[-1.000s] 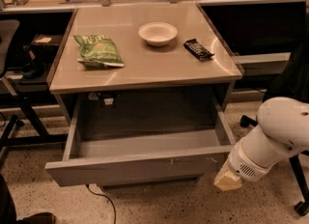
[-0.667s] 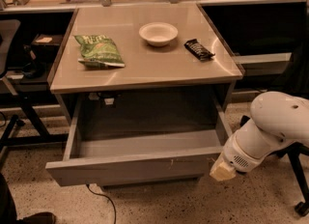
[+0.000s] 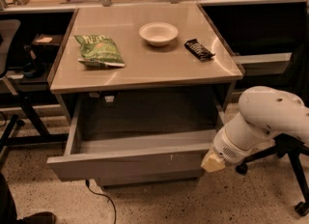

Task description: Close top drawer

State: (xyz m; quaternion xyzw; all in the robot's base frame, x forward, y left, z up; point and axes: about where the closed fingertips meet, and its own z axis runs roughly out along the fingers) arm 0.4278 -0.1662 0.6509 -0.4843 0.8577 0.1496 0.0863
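The top drawer [image 3: 130, 162] is a wide, deep grey drawer under the desk top. It stands pulled out towards me, and its inside shows nothing in it. Its flat front panel has small pale scuff marks near the right end. My gripper [image 3: 212, 161] is at the end of the white arm, at the drawer front's right end, touching or almost touching the panel.
On the desk top [image 3: 145, 63] lie a green chip bag [image 3: 99, 50], a white bowl [image 3: 158, 33] and a dark snack bar [image 3: 199, 49]. An office chair base [image 3: 289, 167] stands at the right. A cable [image 3: 104, 200] runs on the floor under the drawer. A chair [image 3: 9, 73] stands at the left.
My arm and gripper have moved left, from beside the drawer's right end to its front panel. The drawer has moved in slightly.
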